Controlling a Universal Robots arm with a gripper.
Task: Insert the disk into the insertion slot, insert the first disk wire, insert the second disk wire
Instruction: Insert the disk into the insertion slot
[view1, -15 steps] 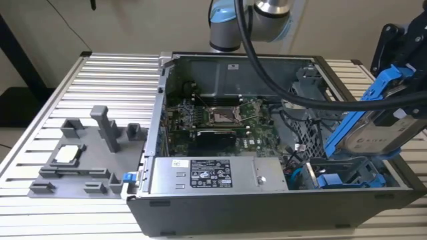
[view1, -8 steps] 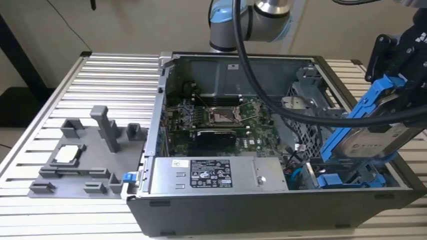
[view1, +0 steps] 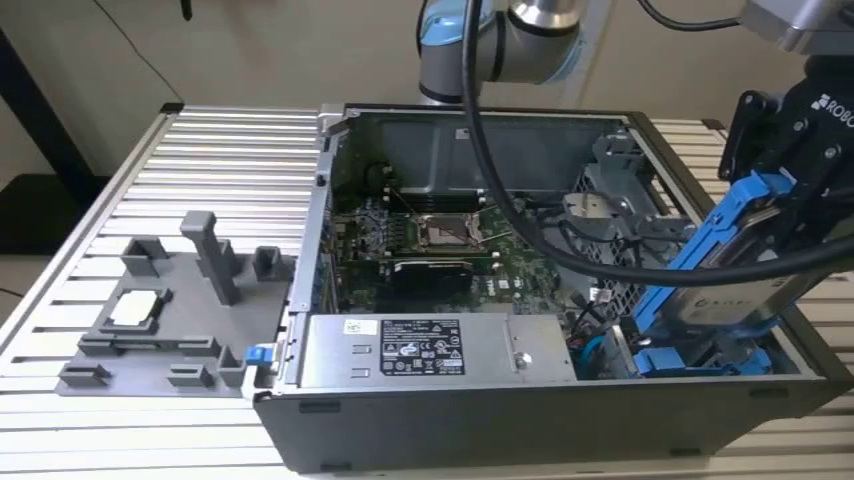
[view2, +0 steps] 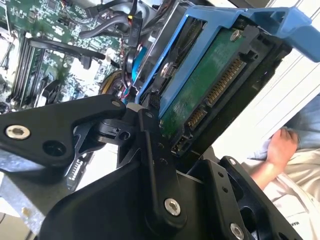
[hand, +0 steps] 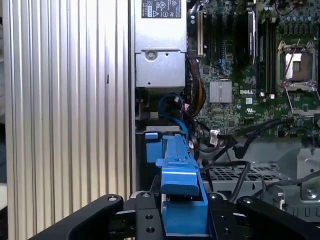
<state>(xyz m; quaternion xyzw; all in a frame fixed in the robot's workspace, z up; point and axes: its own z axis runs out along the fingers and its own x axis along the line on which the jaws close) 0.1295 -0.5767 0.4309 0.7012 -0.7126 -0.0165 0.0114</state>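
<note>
Power-supply label (view1: 420, 347) (print unreadable)

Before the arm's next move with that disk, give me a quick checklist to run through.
1. Grip: ok, the gripper is shut on the disk's blue carrier.
2. Disk seated in the insertion slot: not ok, it leans, upper end above the case.
3. Blue wire near the slot clear of the disk: cannot tell.
4. Arm's black cable clear of the disk: cannot tell.
5. Person's hand at a safe distance: cannot tell.
</note>
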